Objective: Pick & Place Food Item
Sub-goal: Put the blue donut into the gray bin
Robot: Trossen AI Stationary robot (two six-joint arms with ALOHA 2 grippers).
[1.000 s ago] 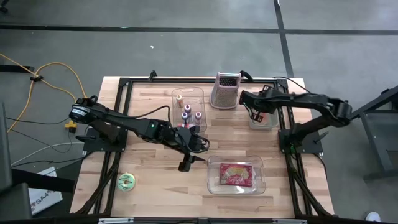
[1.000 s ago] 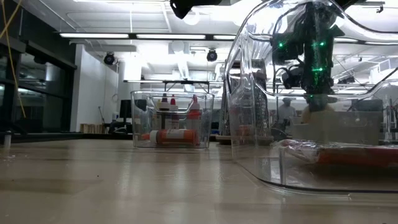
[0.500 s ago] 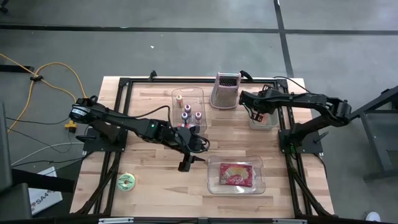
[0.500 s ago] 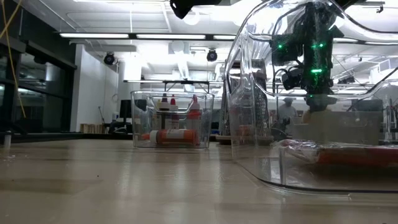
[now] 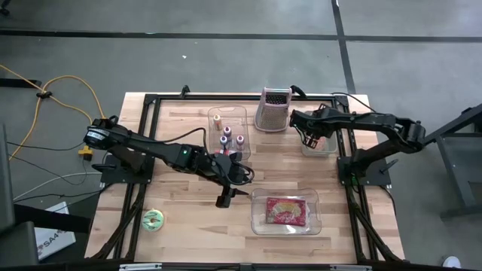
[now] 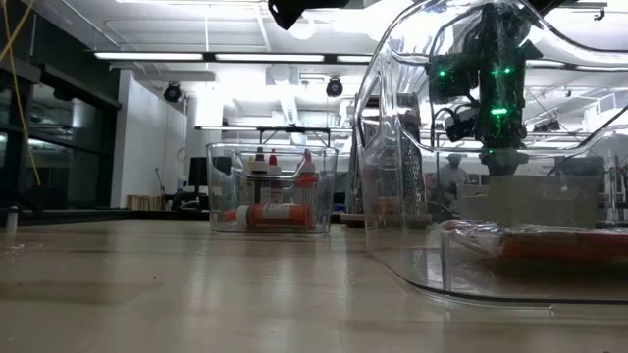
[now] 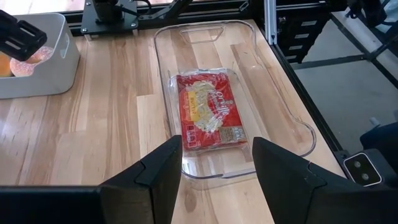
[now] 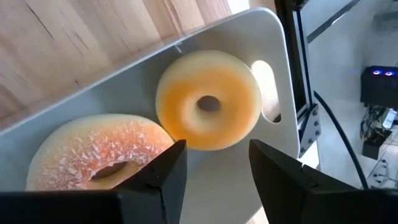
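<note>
Two doughnuts (image 8: pixel 208 109) (image 8: pixel 93 152), one red packet (image 7: pixel 210 111), two clear trays (image 5: pixel 260 218) (image 5: pixel 242 114), one grater (image 5: pixel 274 110), one tape roll (image 5: pixel 154 220).

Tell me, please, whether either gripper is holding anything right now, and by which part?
Nothing is held. The right gripper is open above the donuts in the white bin; the left gripper is open, empty.
</note>
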